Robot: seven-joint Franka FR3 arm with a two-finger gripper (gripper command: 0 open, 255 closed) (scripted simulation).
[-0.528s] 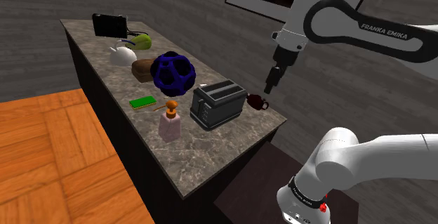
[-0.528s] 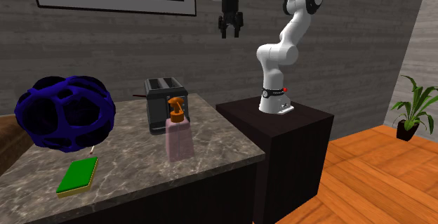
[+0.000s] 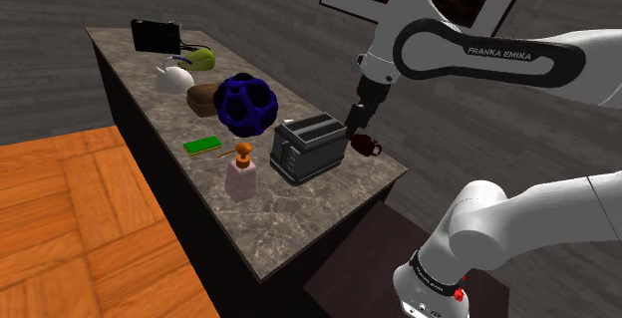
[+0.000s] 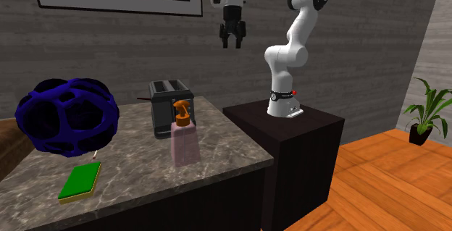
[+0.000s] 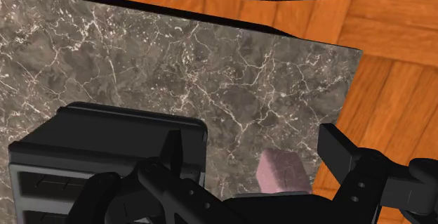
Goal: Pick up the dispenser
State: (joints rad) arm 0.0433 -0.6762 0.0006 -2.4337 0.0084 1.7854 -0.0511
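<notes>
The dispenser (image 3: 242,173) is a pink bottle with an orange pump, standing upright near the front edge of the marble counter (image 3: 329,206), beside the toaster (image 3: 309,148). In the second exterior view the dispenser (image 4: 184,140) stands in front of the toaster (image 4: 169,106). My gripper (image 3: 357,123) hangs open in the air above the toaster's far end, well above and apart from the bottle. Seen from the second exterior view, the gripper (image 4: 232,40) points down with its fingers apart. Looking along the gripper (image 5: 255,144), the pink dispenser (image 5: 281,173) lies far below between the spread fingers.
A dark red teapot (image 3: 366,146) sits behind the toaster, well below the gripper and off to its side. A blue lattice ball (image 3: 246,105), a green sponge (image 3: 203,145), a brown lump (image 3: 203,98) and several smaller items fill the counter's far half. The dark stand (image 4: 304,135) adjoins the counter.
The gripper has come down and moved toward the shoulder view's left, from beyond the teapot to above the toaster's far end. It stays open. The objects have not moved.
</notes>
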